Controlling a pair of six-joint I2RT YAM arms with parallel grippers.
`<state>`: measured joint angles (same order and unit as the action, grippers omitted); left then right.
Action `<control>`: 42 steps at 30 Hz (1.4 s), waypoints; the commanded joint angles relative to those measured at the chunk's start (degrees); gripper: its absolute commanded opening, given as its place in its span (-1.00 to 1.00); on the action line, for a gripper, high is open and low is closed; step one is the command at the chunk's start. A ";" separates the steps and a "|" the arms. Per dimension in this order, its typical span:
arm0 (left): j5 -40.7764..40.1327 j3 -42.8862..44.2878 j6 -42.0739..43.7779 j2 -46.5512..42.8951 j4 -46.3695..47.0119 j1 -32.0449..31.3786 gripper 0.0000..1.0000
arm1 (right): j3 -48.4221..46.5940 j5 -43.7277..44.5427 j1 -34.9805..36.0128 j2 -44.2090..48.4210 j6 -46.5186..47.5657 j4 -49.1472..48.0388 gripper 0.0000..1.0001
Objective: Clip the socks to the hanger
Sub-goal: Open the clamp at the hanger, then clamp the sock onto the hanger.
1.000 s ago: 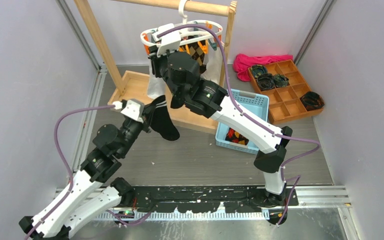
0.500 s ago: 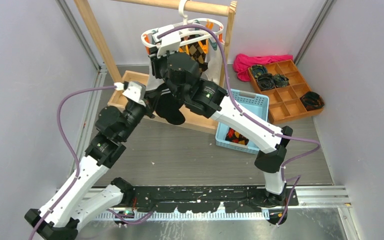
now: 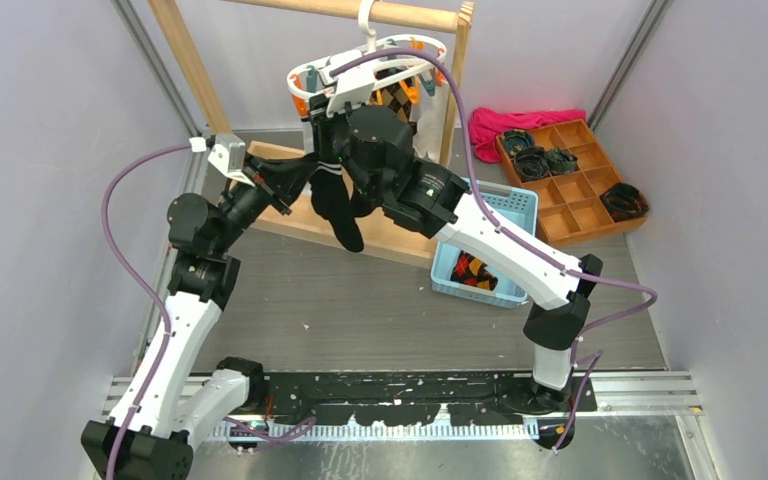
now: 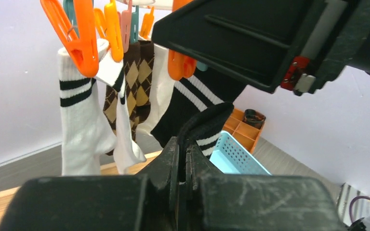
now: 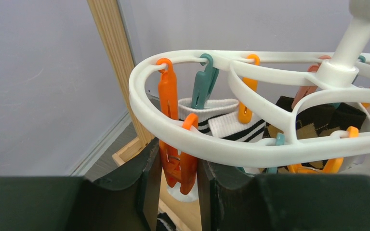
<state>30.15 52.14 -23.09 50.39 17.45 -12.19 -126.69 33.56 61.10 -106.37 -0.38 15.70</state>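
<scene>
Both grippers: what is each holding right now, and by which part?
Left gripper pinches a black sock at its white-striped cuff. Right gripper squeezes an orange clip by its body, just below the ring of the hanger.

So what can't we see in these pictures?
Right wrist view: most of the held sock, sunk behind the right end effector and the bottom edge.
Left wrist view: the hung black sock's top, behind the right end effector's body.
Top view: whether the held sock, in the left end effector, reaches the hanger, under the right arm.
Top view: part of the blue basket's inside, under that arm.
</scene>
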 commanded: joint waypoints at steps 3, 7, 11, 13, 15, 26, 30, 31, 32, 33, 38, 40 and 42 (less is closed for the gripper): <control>-0.60 -0.72 -4.86 -0.59 6.39 0.73 -0.99 | -0.01 -0.77 -0.40 3.97 -1.31 -2.78 -0.77; 3.26 -0.68 -3.24 0.17 7.71 0.74 -1.00 | 0.04 -1.57 -0.49 4.08 -1.96 -2.46 -0.77; 2.88 -0.21 -4.38 1.59 7.85 0.84 -1.00 | 0.51 -2.25 -0.91 4.41 -2.66 -2.30 -0.77; 4.47 0.04 -4.65 2.53 7.99 1.35 -0.99 | 0.81 -2.63 -1.06 4.57 -3.04 -2.30 -0.77; 7.17 0.19 -5.48 3.69 8.77 2.47 -1.00 | 0.96 -3.03 -1.17 4.76 -3.25 -2.32 -0.77; 13.62 4.64 -10.02 9.57 13.41 4.56 -0.99 | 2.77 -4.79 -1.84 6.14 -4.51 -2.56 -0.77; 14.61 6.37 -13.18 11.43 15.38 4.86 -1.00 | 3.65 -5.32 -2.19 6.78 -4.94 -2.85 -0.77; 15.01 6.94 -13.81 11.93 15.41 4.93 -0.99 | 3.98 -5.39 -2.32 6.96 -5.02 -3.01 -0.77; 15.46 7.42 -14.51 12.39 15.48 5.04 -0.99 | 4.26 -5.50 -2.36 7.11 -5.13 -3.23 -0.77; 15.80 7.75 -15.10 12.82 15.43 5.07 -1.00 | 4.60 -5.67 -2.44 7.34 -5.13 -3.42 -0.77; 17.96 7.90 -18.86 14.33 18.30 5.84 -0.99 | 6.02 -6.38 -2.90 8.25 -5.71 -3.86 -0.77; 18.67 8.13 -19.34 14.43 18.29 6.09 -0.99 | 6.25 -6.71 -3.03 8.48 -6.01 -4.00 -0.77; 19.47 8.25 -19.45 14.52 18.14 6.23 -0.99 | 6.42 -7.07 -3.13 8.55 -6.15 -4.18 -0.77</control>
<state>46.70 58.02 -40.12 65.08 31.53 -6.63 -120.29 26.79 58.72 -101.45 -5.21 14.96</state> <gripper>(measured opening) 0.036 0.351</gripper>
